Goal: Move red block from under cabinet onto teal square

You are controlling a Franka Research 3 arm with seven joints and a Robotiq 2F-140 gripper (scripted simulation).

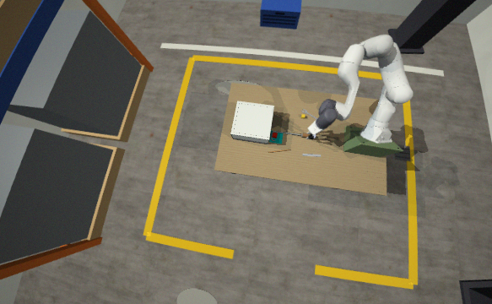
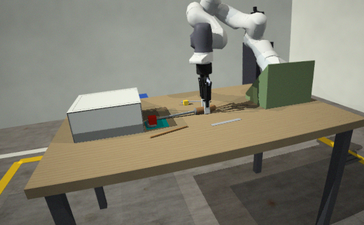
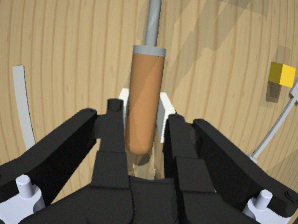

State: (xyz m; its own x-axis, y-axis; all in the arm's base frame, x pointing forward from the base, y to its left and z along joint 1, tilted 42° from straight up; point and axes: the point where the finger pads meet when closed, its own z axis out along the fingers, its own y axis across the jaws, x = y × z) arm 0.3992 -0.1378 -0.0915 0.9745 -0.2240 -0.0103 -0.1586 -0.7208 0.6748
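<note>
Red block (image 2: 152, 120) on the teal square (image 2: 162, 124) just beside the white cabinet (image 2: 107, 113), at the rod's far end; gripper (image 2: 206, 107) pointing straight down from a bent arm, clamped narrowly on the wooden tool handle (image 3: 144, 99).

You had no readable text, labels, brands or numbers in any view. The cabinet (image 2: 107, 107), the green base block (image 2: 286, 82) and the blue crate (image 1: 281, 13) all showed plain faces; the floor carried only unmarked yellow and white tape lines.
</note>
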